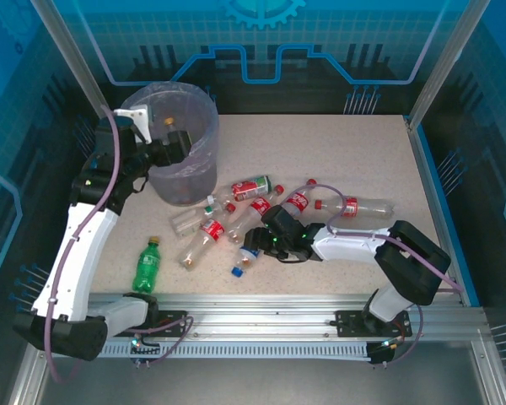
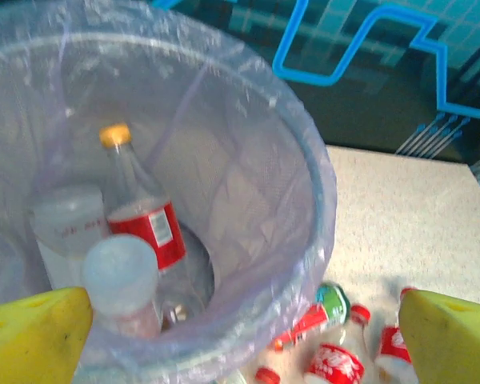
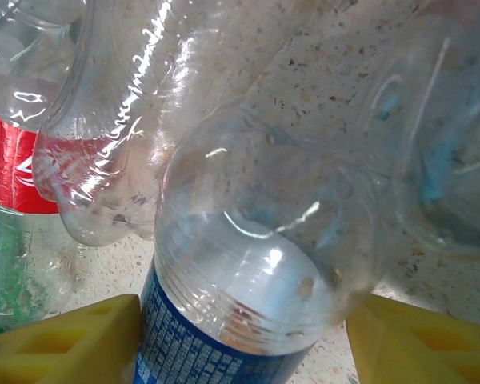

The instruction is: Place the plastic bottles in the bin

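While our left tool (image 2: 242, 332) hangs wide open and empty over the bin (image 2: 324, 200), our right tool (image 3: 242, 342) flanks a blue-labelled bottle (image 3: 256, 264) lying on the surface (image 3: 320, 48); whether it grips, we cannot tell.

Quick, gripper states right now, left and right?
Left gripper: open, empty, over the round grey lilac-lined bin.
Right gripper: jaws straddle the clear blue-labelled plastic bottle; clamped or not, cannot tell.
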